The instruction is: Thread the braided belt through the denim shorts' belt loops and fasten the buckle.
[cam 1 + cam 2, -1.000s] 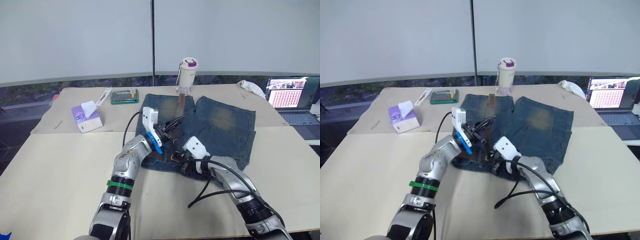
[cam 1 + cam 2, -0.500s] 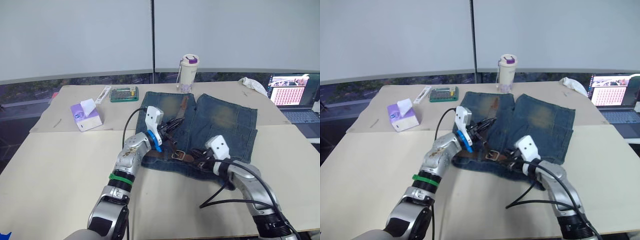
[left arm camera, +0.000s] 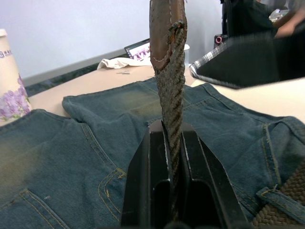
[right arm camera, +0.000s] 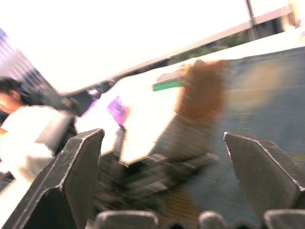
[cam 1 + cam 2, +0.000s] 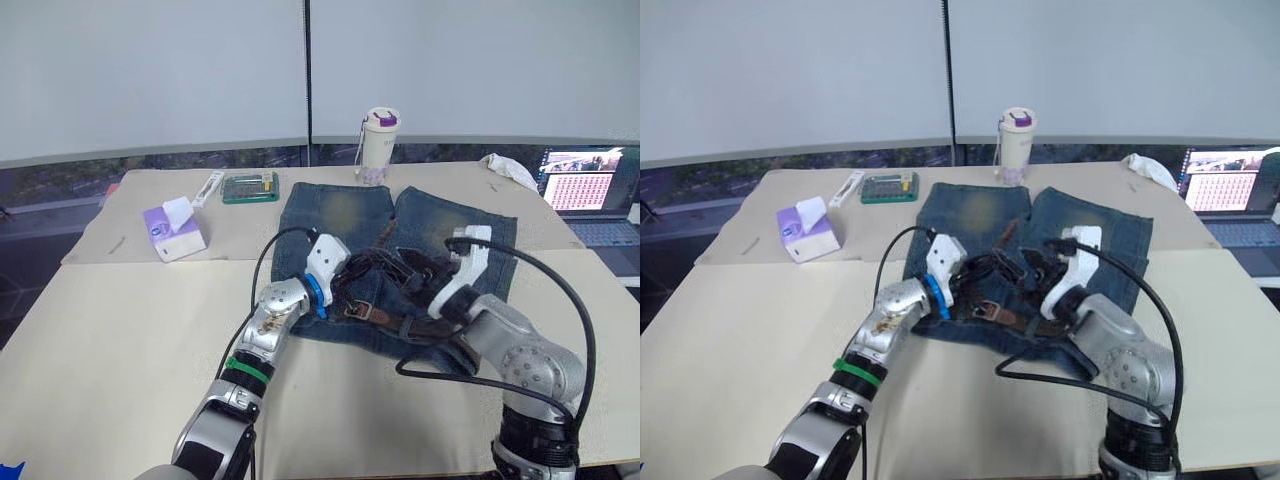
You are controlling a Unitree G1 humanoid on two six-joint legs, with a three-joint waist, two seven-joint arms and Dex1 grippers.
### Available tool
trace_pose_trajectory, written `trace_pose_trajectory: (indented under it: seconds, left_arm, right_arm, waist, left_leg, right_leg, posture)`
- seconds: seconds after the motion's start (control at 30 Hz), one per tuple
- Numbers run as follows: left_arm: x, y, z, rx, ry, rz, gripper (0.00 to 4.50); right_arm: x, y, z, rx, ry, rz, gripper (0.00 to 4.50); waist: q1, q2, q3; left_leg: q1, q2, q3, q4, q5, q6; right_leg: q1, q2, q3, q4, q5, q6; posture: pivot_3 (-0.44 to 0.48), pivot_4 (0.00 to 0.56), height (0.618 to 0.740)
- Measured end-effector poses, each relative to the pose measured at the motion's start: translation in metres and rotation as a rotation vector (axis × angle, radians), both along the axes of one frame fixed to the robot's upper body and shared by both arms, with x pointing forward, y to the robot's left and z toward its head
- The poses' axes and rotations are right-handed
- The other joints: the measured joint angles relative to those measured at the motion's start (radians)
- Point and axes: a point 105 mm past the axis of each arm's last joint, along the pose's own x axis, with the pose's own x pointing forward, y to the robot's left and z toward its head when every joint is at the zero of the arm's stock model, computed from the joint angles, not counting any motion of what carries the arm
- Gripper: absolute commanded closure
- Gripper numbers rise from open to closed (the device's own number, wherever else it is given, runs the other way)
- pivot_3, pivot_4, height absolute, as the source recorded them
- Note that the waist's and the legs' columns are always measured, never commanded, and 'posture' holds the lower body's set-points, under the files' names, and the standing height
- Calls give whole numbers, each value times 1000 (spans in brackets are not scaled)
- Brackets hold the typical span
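The blue denim shorts (image 5: 400, 270) with faded lighter patches on both legs lie flat on the pale tabletop (image 5: 120, 340), waistband toward the robot and legs pointing toward the far edge. The long, dark brown braided belt (image 5: 385, 315) runs along the waistband, and its small silver metal buckle (image 5: 356, 309) rests on the denim near the middle of the waist. One end of the belt rises off the cloth between the two arms.

The left gripper (image 3: 170, 157) sits over the left part of the waistband, its two black fingers (image 3: 143, 176) pressed together on the braided strap. In the left wrist view the strap stands up between them and ends in a smooth brown leather tip (image 3: 166, 28). A blue denim belt loop (image 3: 281, 199) shows at the waistband beside a stretch of the belt.

The right gripper (image 4: 171, 181) hovers over the middle of the shorts, just beside the left gripper, with its fingers (image 4: 66, 181) spread wide apart and nothing between them.

At the far side of the table stand a cream tumbler with a purple lid (image 5: 378, 145), a small green tray (image 5: 250, 187), a white tube (image 5: 209, 189) and a purple tissue box (image 5: 172, 228). A crumpled white cloth (image 5: 508, 172) and an open laptop (image 5: 588, 195) lie to the right. A person in a white top (image 4: 28, 133) appears blurred in the right wrist view.
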Motion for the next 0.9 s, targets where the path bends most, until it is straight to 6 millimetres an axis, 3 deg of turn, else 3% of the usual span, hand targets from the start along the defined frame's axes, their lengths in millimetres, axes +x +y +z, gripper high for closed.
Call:
trace_pose_trajectory:
  seconds: [0.1,0.27,0.3,0.7,0.77,0.83,0.9]
  left_arm:
    - [0,-1,-2,25,-28,18,4500]
    - [-1,-4,-5,47,-60,22,4500]
    - [-1,-5,-6,51,-63,22,4500]
    - [-3,-5,-13,46,-45,16,4500]
    - [-3,-4,-13,9,1,6,3736]
    - [-4,-2,-13,-27,40,-7,3324]
    - [-8,0,-13,-77,109,-63,2481]
  right_arm:
    - [3,1,2,28,31,-22,23]
    - [14,-7,-12,23,126,-107,23]
    - [15,-7,-12,42,137,-116,530]
    - [22,-12,-14,74,193,-169,4413]
    - [22,-12,-14,67,193,-166,4500]
    - [22,-14,-14,62,191,-167,4500]
    - [22,-18,-13,47,185,-173,4500]
  waist:
    - [0,0,0]
    - [-2,1,0]
    - [-3,1,0]
    - [-4,1,-1]
    - [-5,1,-1]
    - [-6,1,-1]
    - [-8,2,-1]
  left_leg:
    - [0,0,0,0,0,0]
    - [0,0,1,0,0,0]
    - [0,0,1,-1,0,0]
    - [0,0,1,-1,0,0]
    - [0,0,1,-1,0,0]
    - [0,0,1,-1,0,0]
    - [-1,0,1,-1,0,0]
  right_leg:
    - [-1,0,0,0,0,0]
    - [-1,1,0,1,0,0]
    - [-1,1,0,1,0,0]
    - [-2,1,0,2,0,0]
    - [-2,1,0,2,0,0]
    - [-2,1,-1,2,0,0]
    - [-2,1,-1,2,0,0]
  posture:
    - [0,150,740]
    - [0,150,740]
    - [0,150,740]
    - [0,150,740]
    - [0,150,740]
    - [0,150,740]
    - [0,150,740]
